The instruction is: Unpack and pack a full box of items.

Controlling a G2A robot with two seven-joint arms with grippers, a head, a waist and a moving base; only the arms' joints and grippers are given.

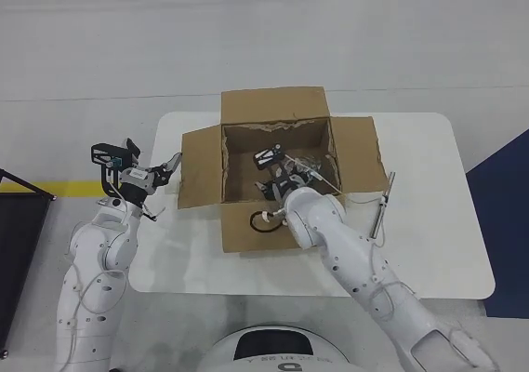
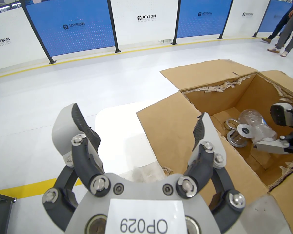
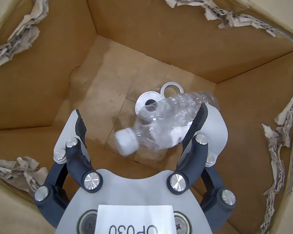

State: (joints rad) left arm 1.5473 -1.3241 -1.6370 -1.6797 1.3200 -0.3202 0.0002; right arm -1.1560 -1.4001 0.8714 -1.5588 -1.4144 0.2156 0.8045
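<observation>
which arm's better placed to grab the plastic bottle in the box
Right: the right hand is open inside the box, bottle between its fingers. The left hand, also open, sits outside by a side flap.

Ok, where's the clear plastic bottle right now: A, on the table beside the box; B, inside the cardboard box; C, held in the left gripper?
B: the bottle sits down inside the cardboard box, by the open right gripper.
</observation>
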